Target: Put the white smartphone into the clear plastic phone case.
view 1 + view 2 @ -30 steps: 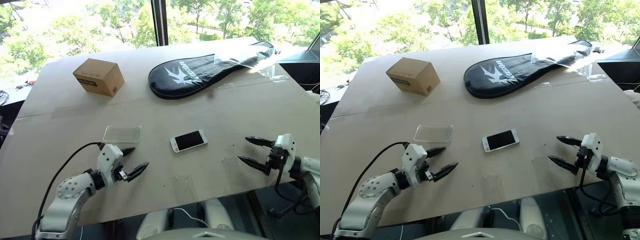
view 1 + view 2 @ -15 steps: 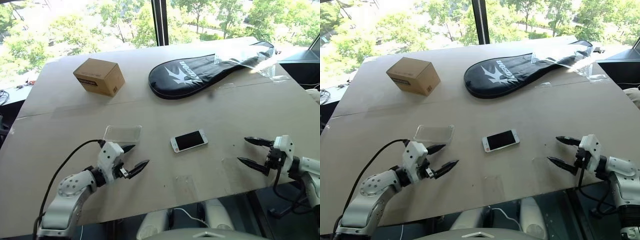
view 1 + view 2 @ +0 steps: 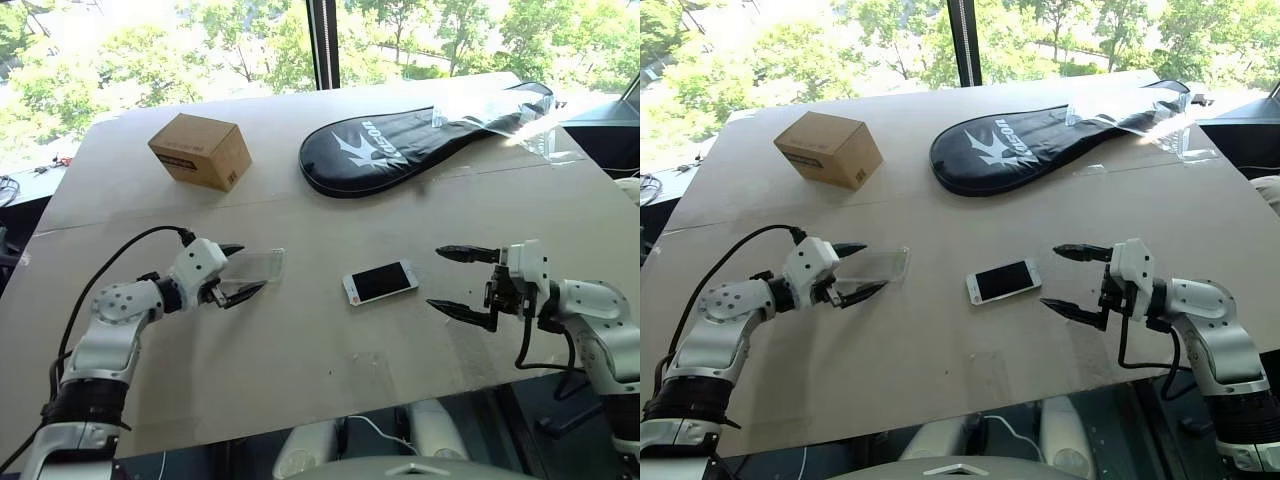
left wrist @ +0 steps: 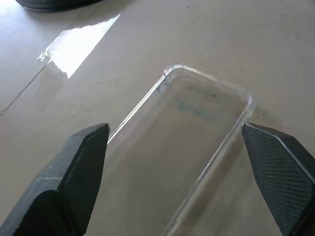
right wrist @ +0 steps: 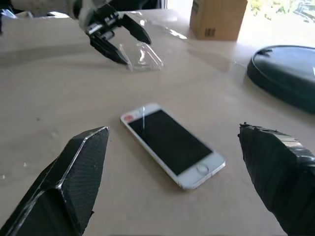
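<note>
The white smartphone (image 3: 380, 282) lies screen up near the middle of the table, also seen ahead in the right wrist view (image 5: 172, 145). To its left lies the clear plastic phone case (image 3: 266, 264), open side up. My left gripper (image 3: 250, 268) is open, and its two fingers stand either side of the case's near end (image 4: 197, 128) without pressing it. My right gripper (image 3: 436, 276) is open and points left, just right of the phone and a little above the table, with nothing between its fingers.
A cardboard box (image 3: 200, 152) stands at the back left. A black racket cover (image 3: 400, 150) lies across the back, with a crinkled clear plastic sheet (image 3: 500, 110) on its right end. The table's front edge (image 3: 330, 415) runs close below both arms.
My left gripper has moved forward and up to the case, so its fingers now flank it. My right gripper has swung left toward the phone and risen. Phone and case have not moved.
</note>
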Controlling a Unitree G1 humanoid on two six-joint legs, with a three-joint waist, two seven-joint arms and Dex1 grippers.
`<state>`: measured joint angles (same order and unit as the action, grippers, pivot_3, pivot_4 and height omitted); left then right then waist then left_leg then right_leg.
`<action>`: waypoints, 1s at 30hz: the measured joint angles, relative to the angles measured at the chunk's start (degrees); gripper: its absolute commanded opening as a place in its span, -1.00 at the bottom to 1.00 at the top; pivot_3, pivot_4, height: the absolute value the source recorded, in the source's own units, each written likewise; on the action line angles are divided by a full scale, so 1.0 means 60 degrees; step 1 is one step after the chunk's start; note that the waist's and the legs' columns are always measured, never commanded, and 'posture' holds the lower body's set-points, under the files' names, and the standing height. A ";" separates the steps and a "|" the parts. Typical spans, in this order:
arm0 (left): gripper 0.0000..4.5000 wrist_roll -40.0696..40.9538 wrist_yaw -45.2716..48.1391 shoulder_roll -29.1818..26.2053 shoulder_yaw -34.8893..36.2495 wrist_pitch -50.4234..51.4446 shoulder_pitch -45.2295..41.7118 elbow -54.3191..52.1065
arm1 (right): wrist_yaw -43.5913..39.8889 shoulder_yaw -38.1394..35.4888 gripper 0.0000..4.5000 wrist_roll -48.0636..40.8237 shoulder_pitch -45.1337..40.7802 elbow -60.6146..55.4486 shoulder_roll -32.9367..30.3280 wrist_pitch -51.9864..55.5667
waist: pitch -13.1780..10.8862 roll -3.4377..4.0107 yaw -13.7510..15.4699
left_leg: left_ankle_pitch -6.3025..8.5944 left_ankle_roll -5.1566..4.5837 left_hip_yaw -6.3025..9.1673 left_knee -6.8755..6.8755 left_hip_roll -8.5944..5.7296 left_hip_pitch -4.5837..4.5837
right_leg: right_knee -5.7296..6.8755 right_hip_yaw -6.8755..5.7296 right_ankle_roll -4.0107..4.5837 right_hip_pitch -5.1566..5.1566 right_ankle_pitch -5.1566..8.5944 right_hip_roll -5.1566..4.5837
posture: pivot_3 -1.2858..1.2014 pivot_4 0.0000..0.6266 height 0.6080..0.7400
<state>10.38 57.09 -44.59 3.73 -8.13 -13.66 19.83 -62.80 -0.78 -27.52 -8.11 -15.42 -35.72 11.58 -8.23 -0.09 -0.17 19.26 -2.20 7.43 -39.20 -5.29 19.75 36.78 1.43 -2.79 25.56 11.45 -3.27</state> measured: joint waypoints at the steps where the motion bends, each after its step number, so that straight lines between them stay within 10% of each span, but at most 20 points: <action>1: 0.94 -0.0117 0.0107 -0.0009 -0.0078 -0.0192 -0.0263 0.0295 | 0.0194 0.0101 1.00 -0.0037 -0.0080 -0.0308 -0.0001 0.0354 | 0.0000 0.0000 0.0035 | 0.0000 0.0001 0.0016 -0.0003 -0.0003 0.0013 | 0.0000 -0.0020 0.0001 0.0008 0.0000 -0.0006 | 0.03 -0.52 1.00; 6: 0.77 -0.0200 0.0908 -0.0215 -0.0357 -0.0583 -0.0874 0.1077 | 0.0766 0.0352 1.00 -0.0158 -0.0204 -0.1172 -0.0201 0.1538 | 0.0001 0.0003 0.0051 | 0.0000 0.0001 0.0020 0.0002 -0.0007 0.0012 | 0.0001 -0.0023 0.0001 0.0005 0.0000 -0.0012 | 0.03 -0.52 1.00; 15: -0.96 -0.0009 0.2069 -0.0357 -0.0519 -0.0259 -0.0752 0.0909 | 0.1376 0.0355 1.00 -0.0302 -0.0395 -0.1423 -0.0203 0.2196 | 0.0002 0.0003 -0.0094 | -0.0001 0.0001 0.0022 0.0001 -0.0007 0.0011 | 0.0005 -0.0025 0.0001 0.0005 0.0000 -0.0011 | 0.03 -0.52 1.00; 30: -0.99 -0.0316 0.1558 0.2002 -0.1590 0.1772 -0.3336 0.1369 | 0.1473 0.0272 1.00 0.0022 -0.0400 -0.0872 -0.0570 0.2232 | -0.0004 -0.0013 0.0177 | -0.0002 -0.0002 0.0056 -0.0031 -0.0047 0.0042 | 0.0002 -0.0066 -0.0002 0.0003 0.0000 -0.0048 | 0.03 -0.52 1.00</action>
<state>8.49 66.44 -32.57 -5.82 2.50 -33.68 28.05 -53.97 0.85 -27.39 -10.51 -20.65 -39.14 24.97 -8.26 -0.17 0.90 19.25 -2.21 7.76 -39.39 -5.57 20.00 36.79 1.04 -2.80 25.58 11.45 -3.56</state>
